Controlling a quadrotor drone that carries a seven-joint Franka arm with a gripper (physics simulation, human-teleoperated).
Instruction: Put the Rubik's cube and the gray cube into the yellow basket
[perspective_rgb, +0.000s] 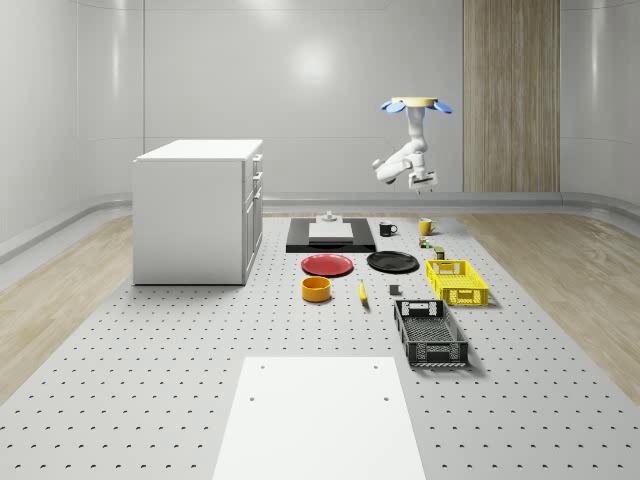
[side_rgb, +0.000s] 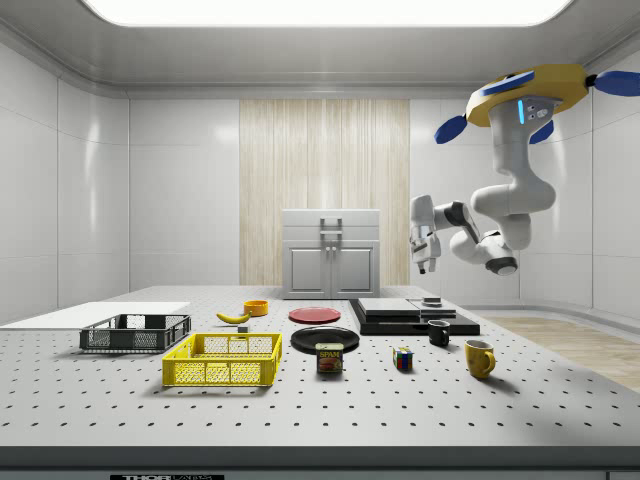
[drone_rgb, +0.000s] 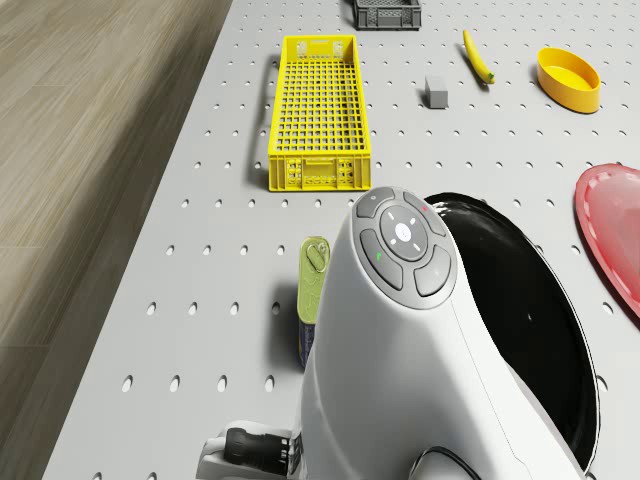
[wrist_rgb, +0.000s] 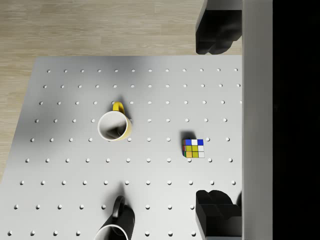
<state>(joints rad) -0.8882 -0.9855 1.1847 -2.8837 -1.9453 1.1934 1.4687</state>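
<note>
Drone (side_rgb: 530, 92) hovers high above the Rubik's cube (wrist_rgb: 194, 148); gripper (wrist_rgb: 216, 122) empty, fingers apart, well above that cube, yellow mug (wrist_rgb: 114, 125) beside it.

Pale grey walls (perspective_rgb: 300, 90) with a wood-panelled strip (perspective_rgb: 510, 95) at one o'clock enclose a wooden floor (perspective_rgb: 50, 290), a perforated grey table (perspective_rgb: 150, 350) and a white cabinet (perspective_rgb: 195, 210) at ten o'clock.

Open air surrounds the Rubik's cube (wrist_rgb: 193, 148); yellow mug (wrist_rgb: 115, 126) and black mug (wrist_rgb: 116, 223) stand well apart from it.
</note>
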